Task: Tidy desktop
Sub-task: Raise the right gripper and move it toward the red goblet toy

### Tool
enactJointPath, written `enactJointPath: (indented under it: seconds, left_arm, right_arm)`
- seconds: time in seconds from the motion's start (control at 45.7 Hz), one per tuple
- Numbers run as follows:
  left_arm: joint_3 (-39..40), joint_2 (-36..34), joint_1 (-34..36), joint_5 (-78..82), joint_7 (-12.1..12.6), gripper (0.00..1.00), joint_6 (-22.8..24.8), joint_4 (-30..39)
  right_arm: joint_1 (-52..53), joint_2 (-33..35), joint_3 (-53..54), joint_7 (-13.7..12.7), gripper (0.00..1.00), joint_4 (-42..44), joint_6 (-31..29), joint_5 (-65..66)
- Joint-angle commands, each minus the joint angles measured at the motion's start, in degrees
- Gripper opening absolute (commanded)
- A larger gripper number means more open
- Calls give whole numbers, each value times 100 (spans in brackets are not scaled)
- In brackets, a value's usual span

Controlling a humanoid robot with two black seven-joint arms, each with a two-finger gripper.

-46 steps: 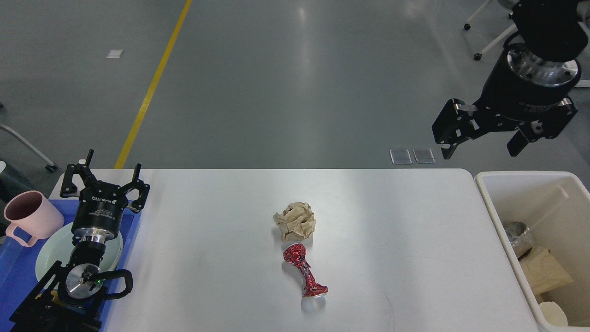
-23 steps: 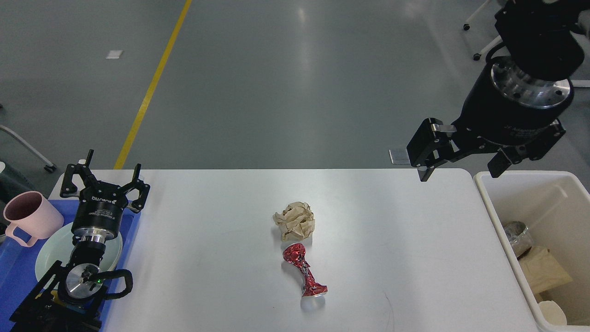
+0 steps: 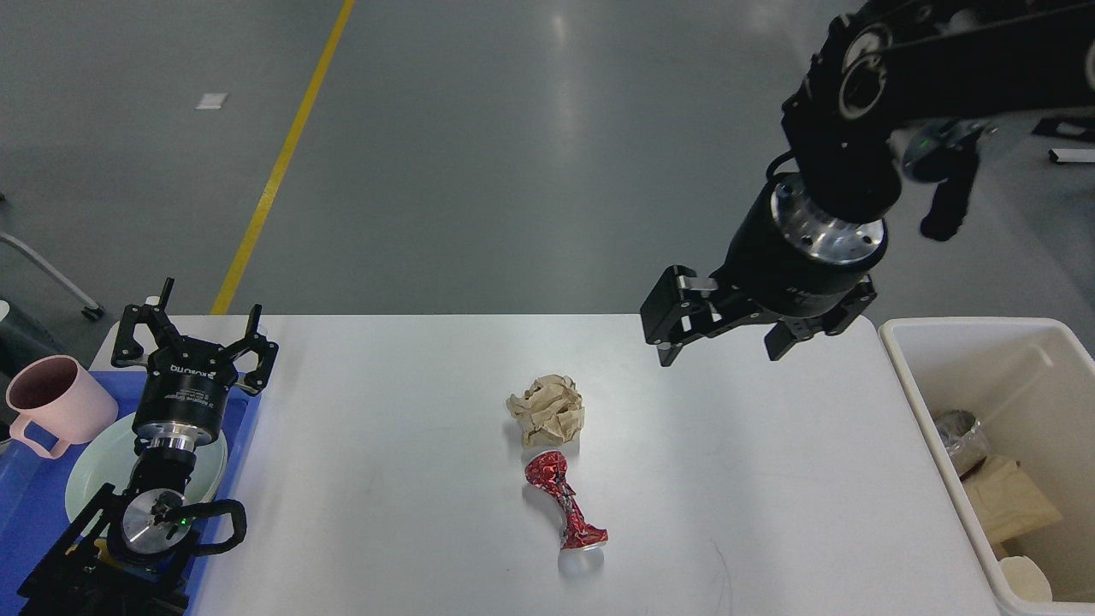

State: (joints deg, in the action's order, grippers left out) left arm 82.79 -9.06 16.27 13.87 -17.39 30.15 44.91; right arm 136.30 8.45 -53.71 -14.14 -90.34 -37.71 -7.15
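Right gripper (image 3: 723, 346), jaws apart, hovers over the smooth white desktop (image 3: 385, 479); light crumpled brown paper ball (image 3: 547, 410) should squeeze easily anywhere

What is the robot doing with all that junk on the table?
It is tidying up. Its right gripper hangs open and empty above the white desktop, near a crumpled brown paper ball and a twisted red foil wrapper lying in the middle. A cream bin on the right already holds some rubbish. The left gripper is open over a blue tray with a pink mug and a pale green plate.
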Motion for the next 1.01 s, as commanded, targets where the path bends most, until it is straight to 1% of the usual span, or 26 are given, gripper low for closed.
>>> enactJointPath:
  seconds: [0.0,0.131,0.263,0.328,0.394,0.481,0.569,0.657,0.744,0.985]
  left_arm:
    - [0,1,8,1,-1,97,-1,0]
    - [0,1,8,1,-1,97,-1,0]
    - [0,1,8,1,-1,96,-10,0]
    - [0,1,8,1,-1,97,-10,0]
    - [0,1,8,1,8,97,-1,0]
    - [0,1,8,1,8,97,-1,0]
    - [0,1,8,1,-1,97,-1,0]
    - [0,10,8,1,-1,97,-10,0]
    - [0,1,8,1,-1,97,-1,0]
    - [0,10,8,1,-1,97,-1,0]
  right_arm:
    - [-1077,-335,676,-18,97,288,615,871]
    - [-2176,-748,984,-18,97,614,1212,1663]
    - [-3135,-1126,1099,-18,97,763,2275,2551]
    - [-3416,-1240,1073,-18,97,974,2680,2710]
    - [-3715,-1372,1046,-18,97,1114,2935,2745]
    - [-4058,-1443,1038,-18,97,1360,3059,2763]
    - [-4409,-1574,1029,-18,97,1659,3059,2772]
    - [-4919,-1794,985,-18,97,2221,3059,2780]
    - [-5245,-1988,923,-18,97,2529,3068,2745]
    - [-5895,-1988,958,-18,97,3215,3095,2780]
